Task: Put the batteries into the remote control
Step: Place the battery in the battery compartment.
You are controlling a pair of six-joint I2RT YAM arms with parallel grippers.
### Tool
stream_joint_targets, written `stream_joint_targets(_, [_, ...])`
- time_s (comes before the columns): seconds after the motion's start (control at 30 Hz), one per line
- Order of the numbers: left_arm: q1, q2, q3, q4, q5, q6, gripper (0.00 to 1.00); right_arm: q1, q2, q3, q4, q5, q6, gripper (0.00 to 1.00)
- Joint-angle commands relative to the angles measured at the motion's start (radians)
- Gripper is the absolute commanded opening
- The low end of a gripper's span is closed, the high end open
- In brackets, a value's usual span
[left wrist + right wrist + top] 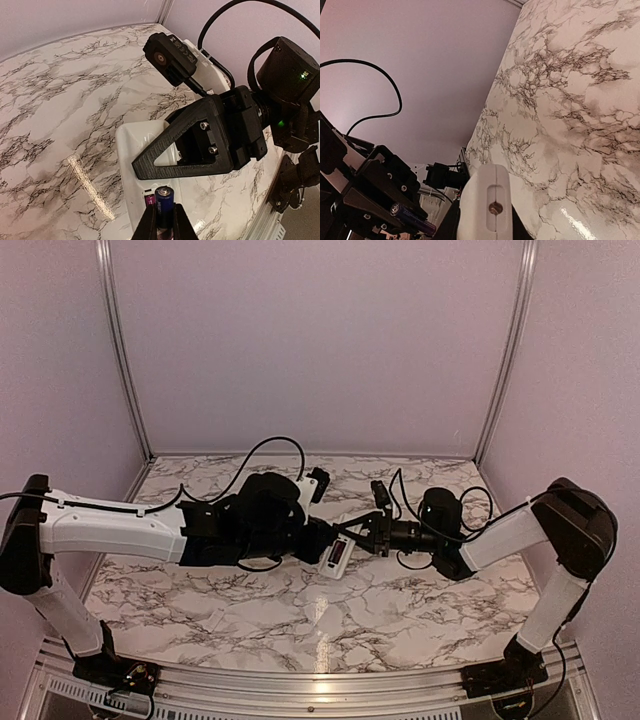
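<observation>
The worktop [250, 620] is a glossy white marble pattern with dark grey veins, and a lamp makes a bright reflection on its near part. Pale lilac walls [320, 340] close it on the left, the far and the right side. A thin aluminium post [122, 350] stands in each far corner, and an aluminium rail [300, 685] runs along the near edge.

Both arms reach to the middle, over the worktop. The right gripper [485, 222] is closed narrow on the white remote control [337, 555] and holds it by its sides. The left gripper [162, 220] is almost fully closed on one dark battery [164, 207], whose end points to the remote control, very near it. I cannot tell if they touch. A black cable [270, 445] loops above the left arm.
</observation>
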Motion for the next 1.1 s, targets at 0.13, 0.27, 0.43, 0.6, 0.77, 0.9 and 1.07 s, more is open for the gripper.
stream_joint_targets(0.13, [-0.020, 0.057, 0.056, -0.023, -0.042, 0.033, 0.00, 0.018, -0.001, 0.031, 0.086, 0.006, 0.052, 0.00])
stream_joint_targets(0.27, [-0.027, 0.077, 0.071, -0.044, -0.050, 0.042, 0.00, 0.018, 0.001, 0.034, 0.104, 0.001, 0.068, 0.00])
stream_joint_targets(0.43, [-0.036, 0.089, 0.077, -0.055, -0.065, 0.044, 0.00, 0.017, 0.007, 0.023, 0.157, 0.005, 0.107, 0.00])
stream_joint_targets(0.6, [-0.041, 0.105, 0.088, -0.079, -0.097, 0.044, 0.00, 0.017, 0.015, 0.012, 0.195, 0.002, 0.134, 0.00])
stream_joint_targets(0.77, [-0.043, 0.115, 0.102, -0.111, -0.126, 0.048, 0.09, 0.018, 0.009, 0.015, 0.189, -0.003, 0.130, 0.00])
stream_joint_targets(0.9, [-0.044, 0.107, 0.106, -0.123, -0.146, 0.056, 0.18, 0.018, 0.011, 0.015, 0.178, -0.008, 0.124, 0.00])
stream_joint_targets(1.07, [-0.044, 0.088, 0.102, -0.121, -0.148, 0.065, 0.25, 0.018, 0.013, 0.008, 0.176, -0.008, 0.119, 0.00])
